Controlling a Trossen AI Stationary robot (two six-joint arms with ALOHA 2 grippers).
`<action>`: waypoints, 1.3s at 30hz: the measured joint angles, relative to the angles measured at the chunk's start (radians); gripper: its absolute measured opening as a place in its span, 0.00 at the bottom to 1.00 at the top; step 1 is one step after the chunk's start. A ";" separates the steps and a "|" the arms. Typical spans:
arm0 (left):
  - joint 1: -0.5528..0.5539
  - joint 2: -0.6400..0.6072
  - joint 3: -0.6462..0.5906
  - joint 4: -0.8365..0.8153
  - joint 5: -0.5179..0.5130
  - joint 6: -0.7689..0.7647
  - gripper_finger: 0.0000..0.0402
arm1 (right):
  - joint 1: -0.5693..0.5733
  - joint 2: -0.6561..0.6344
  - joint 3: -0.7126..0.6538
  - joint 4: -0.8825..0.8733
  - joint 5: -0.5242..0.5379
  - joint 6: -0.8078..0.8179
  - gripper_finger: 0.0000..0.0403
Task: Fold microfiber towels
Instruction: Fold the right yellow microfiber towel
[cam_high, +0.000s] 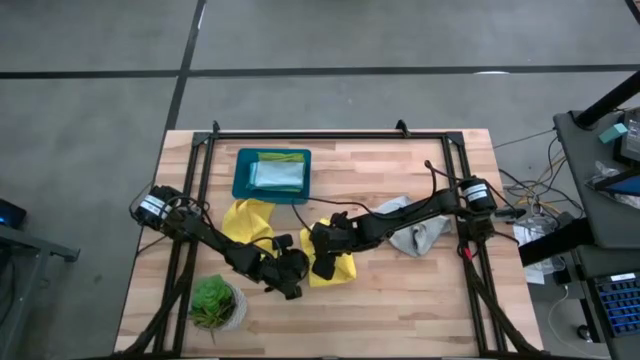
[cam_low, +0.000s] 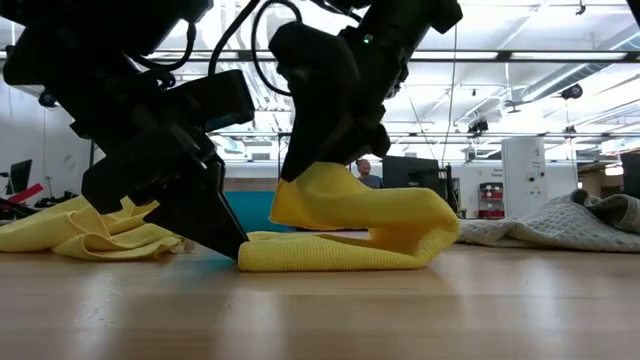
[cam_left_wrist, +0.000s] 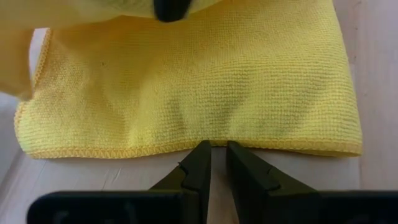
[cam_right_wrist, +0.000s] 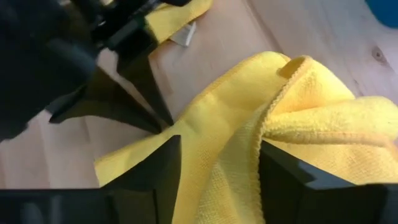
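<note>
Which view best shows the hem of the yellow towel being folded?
Left wrist view: the yellow towel's hem runs unobstructed. The low view shows its fold side-on, the right wrist view bunched layers, the high view mostly arms.
</note>
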 joint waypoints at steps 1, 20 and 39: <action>0.000 0.000 0.000 0.000 0.000 0.000 0.09 | -0.003 0.000 -0.002 0.000 -0.003 0.018 0.39; 0.001 -0.001 0.000 0.001 0.001 0.000 0.09 | -0.006 0.000 -0.002 0.004 -0.052 0.000 0.78; 0.001 -0.002 0.000 0.001 0.001 0.000 0.09 | -0.004 -0.068 0.003 -0.266 0.014 -0.208 0.75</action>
